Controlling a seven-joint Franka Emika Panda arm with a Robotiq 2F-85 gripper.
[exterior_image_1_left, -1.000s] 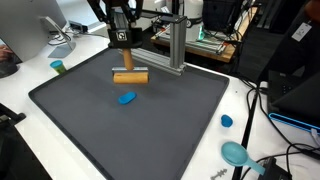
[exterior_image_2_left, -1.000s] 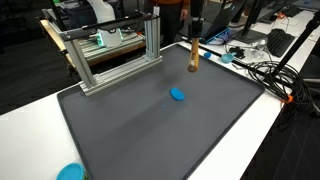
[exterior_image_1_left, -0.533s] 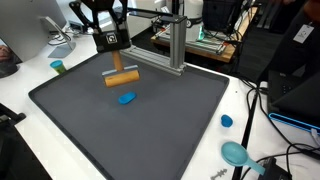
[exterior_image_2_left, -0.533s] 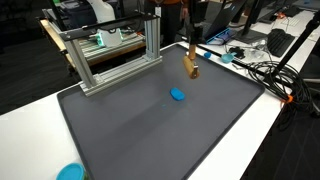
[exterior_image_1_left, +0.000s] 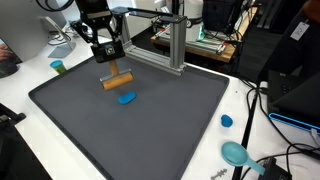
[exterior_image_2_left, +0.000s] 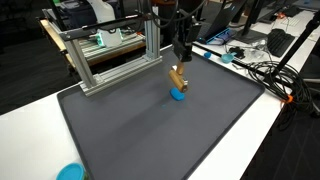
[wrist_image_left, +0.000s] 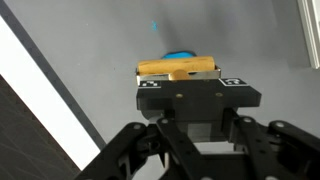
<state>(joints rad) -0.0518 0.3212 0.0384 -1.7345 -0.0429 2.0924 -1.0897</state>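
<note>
My gripper (exterior_image_1_left: 106, 45) (exterior_image_2_left: 179, 68) is shut on a tan wooden roller (exterior_image_1_left: 118, 81) (exterior_image_2_left: 177, 78) (wrist_image_left: 178, 67) and holds it in the air just above a small blue piece (exterior_image_1_left: 126, 97) (exterior_image_2_left: 177, 95) (wrist_image_left: 181, 54) lying on the dark grey mat (exterior_image_1_left: 150, 125) (exterior_image_2_left: 160, 135). In the wrist view the roller lies crosswise in front of the gripper body, and the blue piece peeks out beyond it. The fingertips are hidden behind the gripper body there.
An aluminium frame (exterior_image_1_left: 172, 45) (exterior_image_2_left: 105, 55) stands at the mat's back edge. A blue cap (exterior_image_1_left: 227, 121) and a teal scoop (exterior_image_1_left: 236, 153) lie on the white table beside the mat; another teal item (exterior_image_1_left: 58, 67) sits at the far corner. Cables crowd one table edge (exterior_image_2_left: 270, 75).
The arm has carried the wooden roller sideways and lower across the mat, from the teal scoop's side to just above the blue piece. The gripper stayed shut on the roller.
</note>
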